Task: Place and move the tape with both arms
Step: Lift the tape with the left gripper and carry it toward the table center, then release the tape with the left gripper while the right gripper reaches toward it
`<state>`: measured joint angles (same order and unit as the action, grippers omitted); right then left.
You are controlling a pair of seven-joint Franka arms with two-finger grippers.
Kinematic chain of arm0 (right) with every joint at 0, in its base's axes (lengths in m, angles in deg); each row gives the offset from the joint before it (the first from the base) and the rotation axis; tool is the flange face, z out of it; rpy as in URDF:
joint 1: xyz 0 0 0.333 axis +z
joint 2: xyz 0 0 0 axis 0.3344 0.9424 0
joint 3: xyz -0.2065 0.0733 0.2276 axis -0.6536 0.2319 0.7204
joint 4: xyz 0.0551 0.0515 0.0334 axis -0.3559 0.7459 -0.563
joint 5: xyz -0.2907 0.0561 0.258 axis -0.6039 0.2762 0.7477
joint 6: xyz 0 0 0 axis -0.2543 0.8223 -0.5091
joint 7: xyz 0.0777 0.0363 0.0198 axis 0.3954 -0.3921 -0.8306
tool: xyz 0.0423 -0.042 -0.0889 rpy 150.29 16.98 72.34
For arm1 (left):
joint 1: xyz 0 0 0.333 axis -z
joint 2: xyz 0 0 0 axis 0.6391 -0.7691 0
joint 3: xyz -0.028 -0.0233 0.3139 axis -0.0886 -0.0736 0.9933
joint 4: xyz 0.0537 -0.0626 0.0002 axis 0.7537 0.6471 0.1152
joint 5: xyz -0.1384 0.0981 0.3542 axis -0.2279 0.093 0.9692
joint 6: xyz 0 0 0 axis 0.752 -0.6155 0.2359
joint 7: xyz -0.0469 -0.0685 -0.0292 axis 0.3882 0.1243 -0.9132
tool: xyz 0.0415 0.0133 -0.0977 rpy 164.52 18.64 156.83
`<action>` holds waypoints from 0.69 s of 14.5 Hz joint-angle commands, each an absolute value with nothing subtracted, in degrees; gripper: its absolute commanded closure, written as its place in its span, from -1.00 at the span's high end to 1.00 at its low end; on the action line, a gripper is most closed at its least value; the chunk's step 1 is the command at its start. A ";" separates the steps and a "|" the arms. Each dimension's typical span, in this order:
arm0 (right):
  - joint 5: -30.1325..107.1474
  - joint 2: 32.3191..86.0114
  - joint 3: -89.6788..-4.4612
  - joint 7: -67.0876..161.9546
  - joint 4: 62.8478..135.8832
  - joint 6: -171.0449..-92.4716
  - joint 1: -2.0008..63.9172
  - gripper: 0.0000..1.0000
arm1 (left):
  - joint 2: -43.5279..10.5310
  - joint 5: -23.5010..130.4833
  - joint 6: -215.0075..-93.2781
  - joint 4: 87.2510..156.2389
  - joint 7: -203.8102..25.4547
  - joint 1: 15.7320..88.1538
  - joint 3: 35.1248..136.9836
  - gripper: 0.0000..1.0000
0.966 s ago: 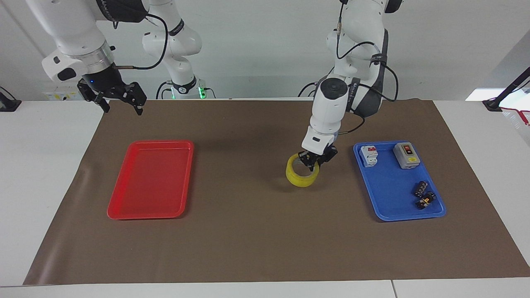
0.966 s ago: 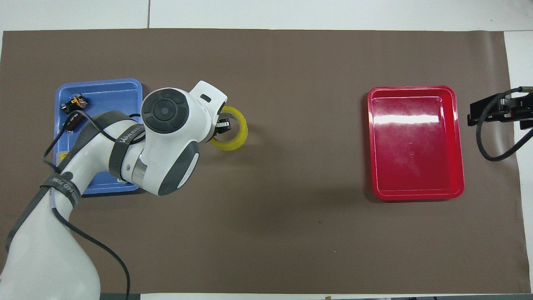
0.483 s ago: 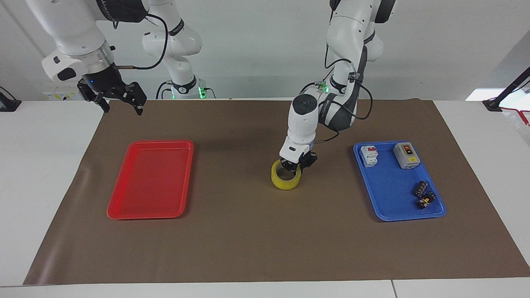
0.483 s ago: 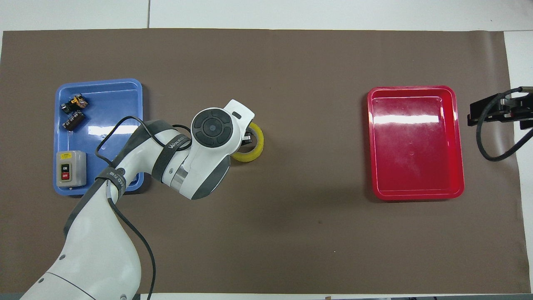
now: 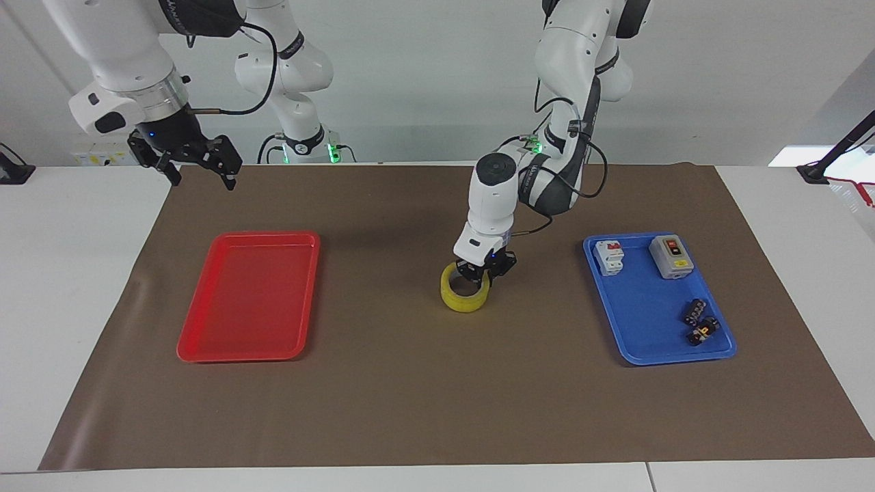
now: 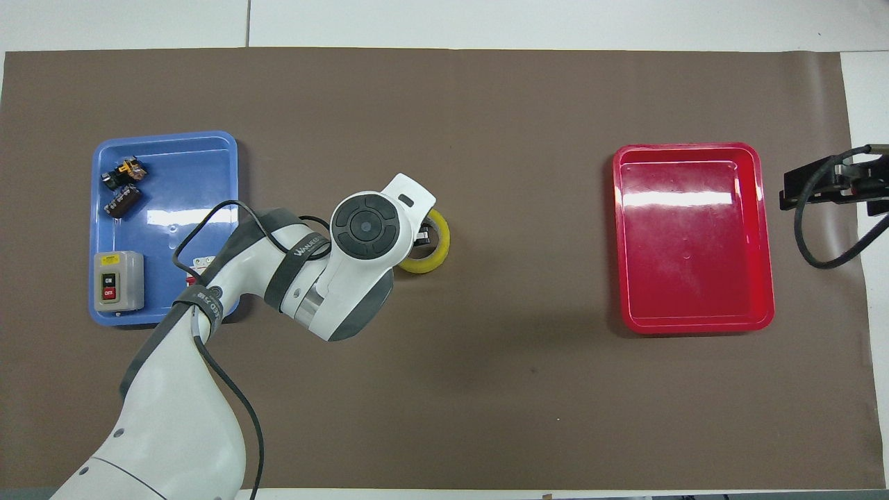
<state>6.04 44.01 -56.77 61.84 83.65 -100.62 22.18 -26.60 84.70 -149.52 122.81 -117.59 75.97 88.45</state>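
In the facing view, near the frame's centre, the yellow tape roll [image 5: 465, 294] lies flat on the brown mat [image 5: 410, 396], between the red tray [image 5: 249, 295] at left and the blue tray [image 5: 642, 328] at right. The left gripper [image 5: 484, 270] reaches down onto the roll, jaws clamped across its rim. At upper left, the right gripper [image 5: 198, 160] waits raised over the mat's corner, jaws spread.
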 commanded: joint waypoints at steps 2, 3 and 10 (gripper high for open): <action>6.07 43.82 -56.47 60.79 84.21 -101.35 21.64 1.00 | -24.99 86.80 -150.85 124.61 -120.75 76.90 89.34 0.99; 6.07 43.82 -56.47 60.79 84.21 -101.35 21.64 1.00 | -24.20 86.80 -150.24 124.61 -120.41 76.38 89.35 1.00; 6.07 43.74 -56.38 60.62 84.47 -101.88 22.26 1.00 | -13.75 86.45 -139.35 124.87 -104.71 65.15 89.35 1.00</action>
